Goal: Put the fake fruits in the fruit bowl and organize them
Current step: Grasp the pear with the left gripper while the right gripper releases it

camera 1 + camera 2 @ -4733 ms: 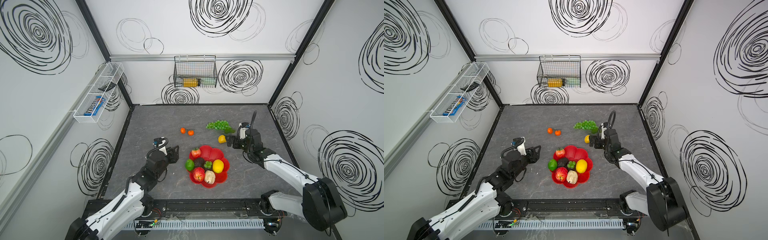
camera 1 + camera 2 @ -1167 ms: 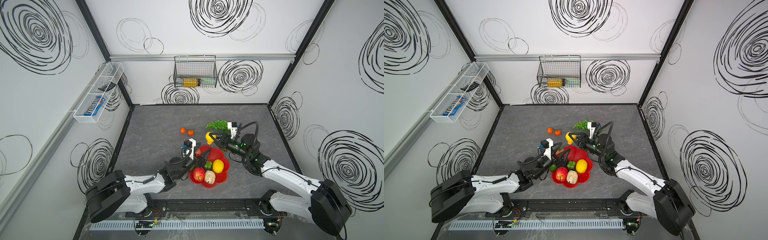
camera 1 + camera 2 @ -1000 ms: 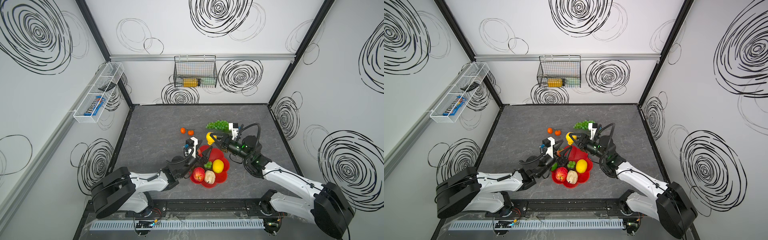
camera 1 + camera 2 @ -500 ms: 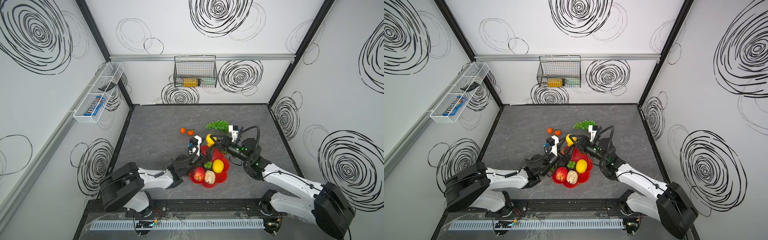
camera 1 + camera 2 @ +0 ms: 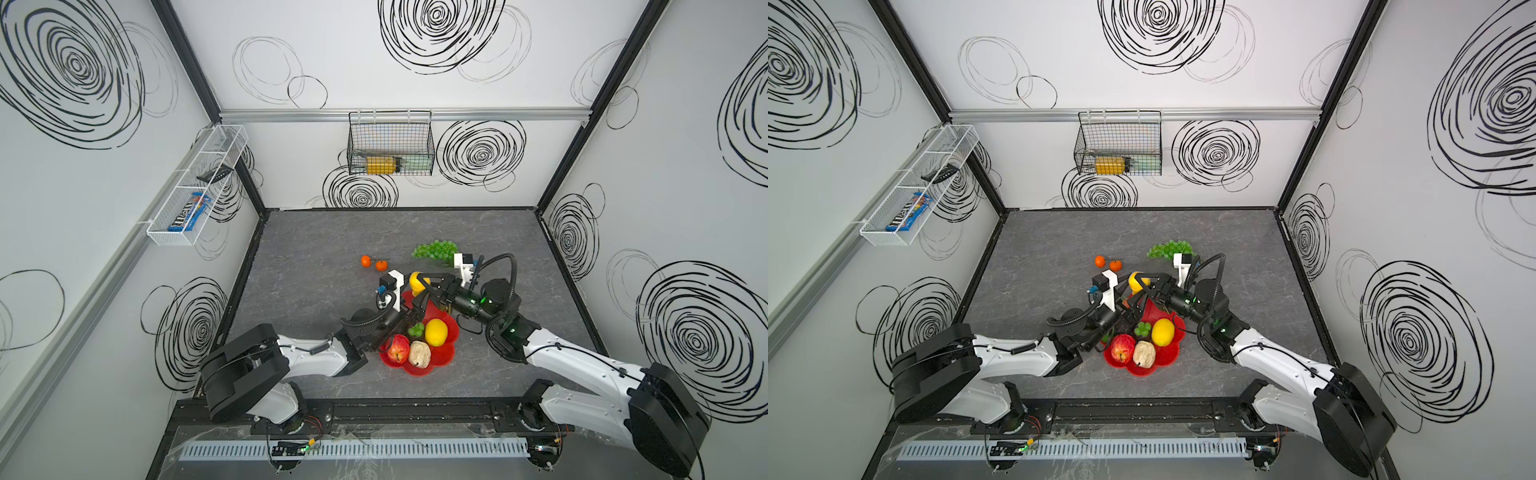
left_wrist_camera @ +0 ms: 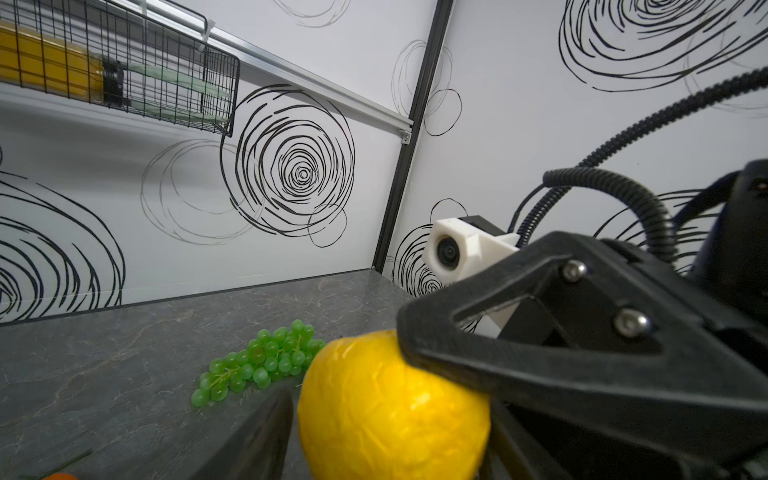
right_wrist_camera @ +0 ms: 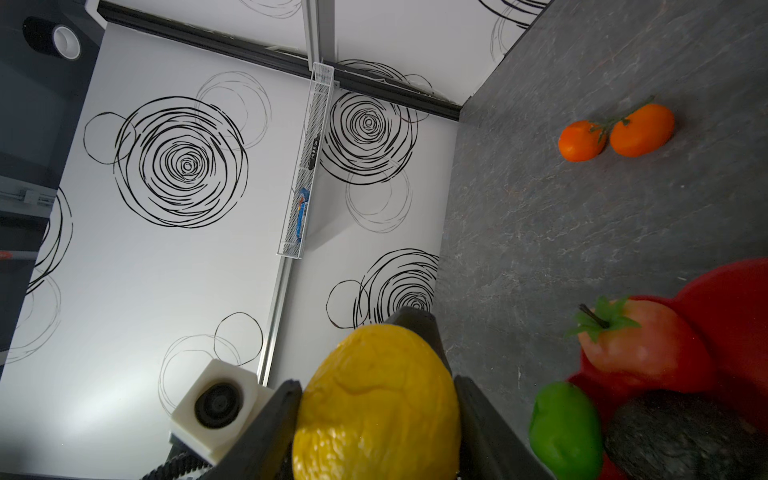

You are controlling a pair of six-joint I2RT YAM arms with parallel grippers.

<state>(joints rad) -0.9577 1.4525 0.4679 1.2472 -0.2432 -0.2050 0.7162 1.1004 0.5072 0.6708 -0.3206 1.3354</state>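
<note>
We see two arms with white shells on the links and bulky black housings at the joints: the left arm [image 5: 316, 353] and the right arm [image 5: 582, 365]. Each wrist has a white boxy camera [image 5: 395, 277] and a black corrugated cable [image 6: 602, 176]. Small green lights [image 5: 482, 298] glow on the right arm. A black triangular finger [image 6: 582, 332] shows us two silver screws [image 6: 629, 322].

You have one readable marking: white lettering on the blue candy packet [image 5: 188, 217] lying in the white mesh tray [image 5: 166, 240], at the upper left of both top views. It looks like "m&m's". In the right wrist view that packet is too small to read. No other print is legible.
</note>
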